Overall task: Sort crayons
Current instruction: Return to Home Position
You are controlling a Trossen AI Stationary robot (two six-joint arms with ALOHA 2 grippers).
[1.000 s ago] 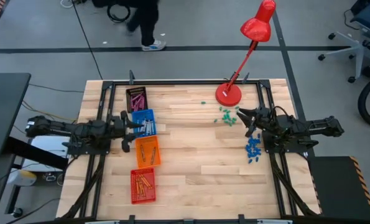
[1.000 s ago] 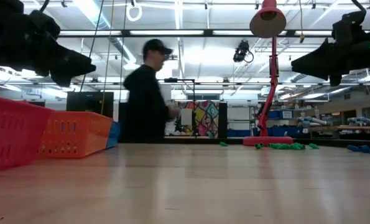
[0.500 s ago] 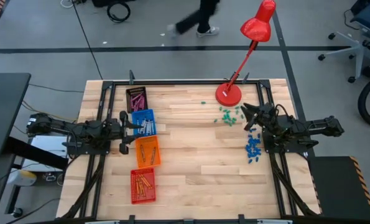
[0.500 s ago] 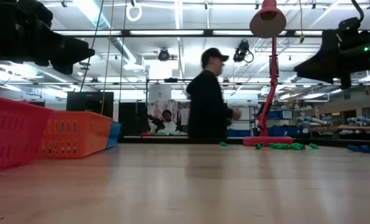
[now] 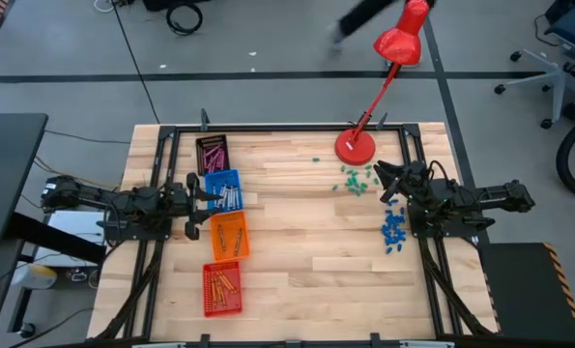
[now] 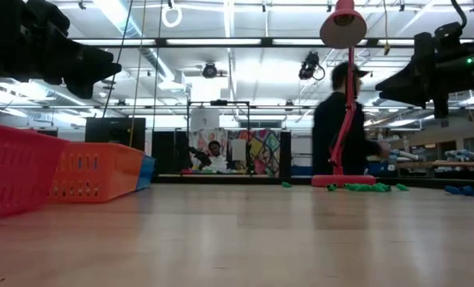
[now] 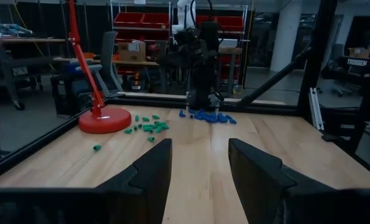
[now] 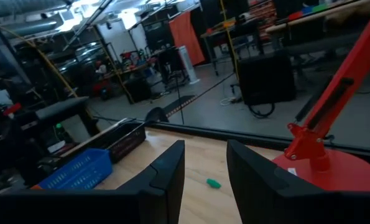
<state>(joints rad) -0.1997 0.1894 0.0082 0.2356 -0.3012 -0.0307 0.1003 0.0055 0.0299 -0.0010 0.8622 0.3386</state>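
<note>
The crayons lie sorted in a row of bins at the table's left. Magenta ones are in a black bin (image 5: 212,153), silvery ones in a blue bin (image 5: 225,191), and orange ones in an orange bin (image 5: 228,235) and a red bin (image 5: 221,288). My left gripper (image 5: 206,197) hovers level beside the blue bin, open and empty (image 7: 199,149). My right gripper (image 5: 380,174) hovers level at the table's right above scattered green bits (image 5: 353,181), also open and empty (image 8: 205,149).
A red desk lamp stands on its base (image 5: 355,146) at the far right, close to my right gripper. Small blue bits (image 5: 393,230) lie below that arm. A person walks past beyond the far edge (image 6: 340,127). The table's middle is bare wood (image 5: 306,242).
My right gripper has rolled about its own axis and swung a little toward the far edge, staying open. My left gripper has risen slightly, staying level. The person behind the table has walked from left to right.
</note>
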